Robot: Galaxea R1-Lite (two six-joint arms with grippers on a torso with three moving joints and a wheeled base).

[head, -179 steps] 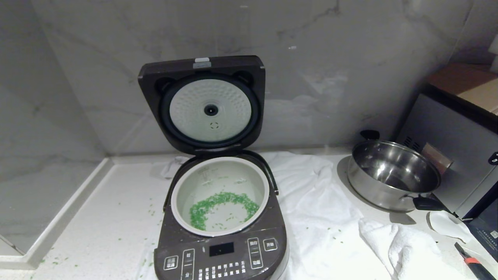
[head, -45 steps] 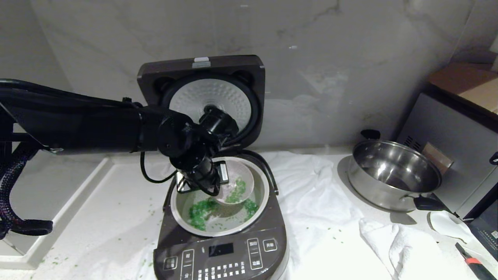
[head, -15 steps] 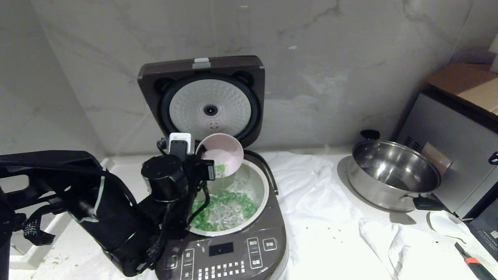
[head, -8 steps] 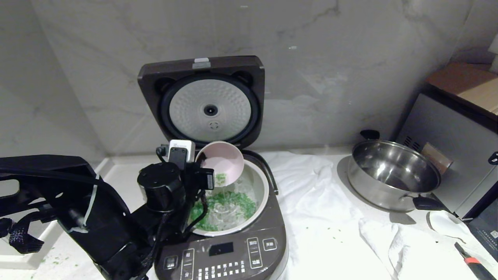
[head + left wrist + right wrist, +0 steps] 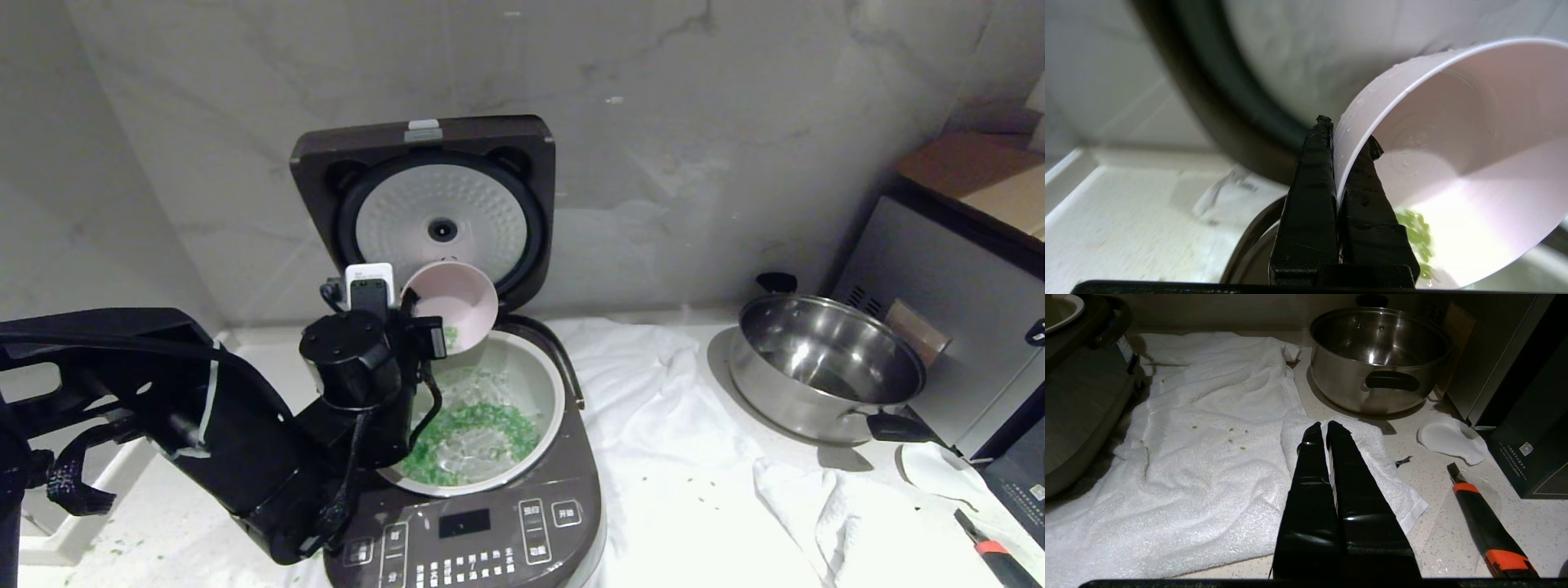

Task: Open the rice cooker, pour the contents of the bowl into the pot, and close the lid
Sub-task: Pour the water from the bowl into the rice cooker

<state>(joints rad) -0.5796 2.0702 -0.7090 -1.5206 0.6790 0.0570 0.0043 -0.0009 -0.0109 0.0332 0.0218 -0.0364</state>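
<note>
A: So, rice cooker open, lid raised behind the left gripper?
B: Yes. Gripper pinches the tilted bowl rim above the pot; few contents remain. Closing's left.

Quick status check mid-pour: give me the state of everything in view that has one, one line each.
lid: open, standing upright.
pot: seated in the rice cooker, holding green bits and water.
bowl: tilted over the pot's back edge, a few green bits left inside.
left gripper: shut on the bowl's rim.
right gripper: shut, empty, above the white towel.
steel pan: upright, empty.
</note>
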